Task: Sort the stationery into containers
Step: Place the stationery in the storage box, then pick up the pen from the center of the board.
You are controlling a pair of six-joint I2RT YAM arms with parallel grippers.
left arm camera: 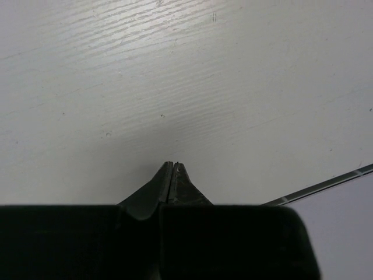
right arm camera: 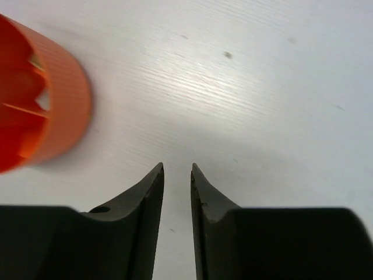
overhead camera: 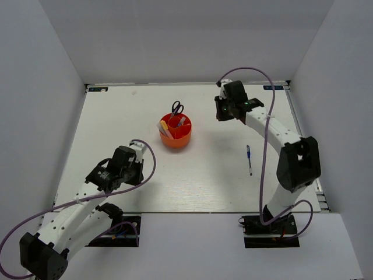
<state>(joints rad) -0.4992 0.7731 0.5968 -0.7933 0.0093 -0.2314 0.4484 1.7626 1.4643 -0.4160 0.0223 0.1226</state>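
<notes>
The pen (overhead camera: 249,159) is the one loose piece of stationery visible on the table (overhead camera: 116,116) in the top view. It lies on the right side, well apart from the orange organiser (overhead camera: 178,142). Its long axis runs nearly near-to-far, tilted only a little. It sits beside the right arm's forearm, nearer the bases than the right gripper (overhead camera: 223,111), which hovers further out, just right of the organiser and facing it. So the pen is behind those fingers, toward the near edge and slightly right. The right arm looks much the nearer one, and I judge it would have to pull back and turn to line its fingers across the shaft. The left gripper (overhead camera: 138,156) hovers over bare table on the near left, well away from the pen. The black-handled scissors (overhead camera: 177,108) stand at the organiser's far rim, and highlighters (overhead camera: 166,128) lean inside.

In the left wrist view, the left gripper (left arm camera: 173,165) has its fingertips pressed together on nothing, with only bare table ahead.

In the right wrist view, the right gripper (right arm camera: 177,169) has a narrow gap between its fingers and holds nothing. The organiser (right arm camera: 67,99) sits ahead to the left, its dividers showing, and the pen is out of sight.
</notes>
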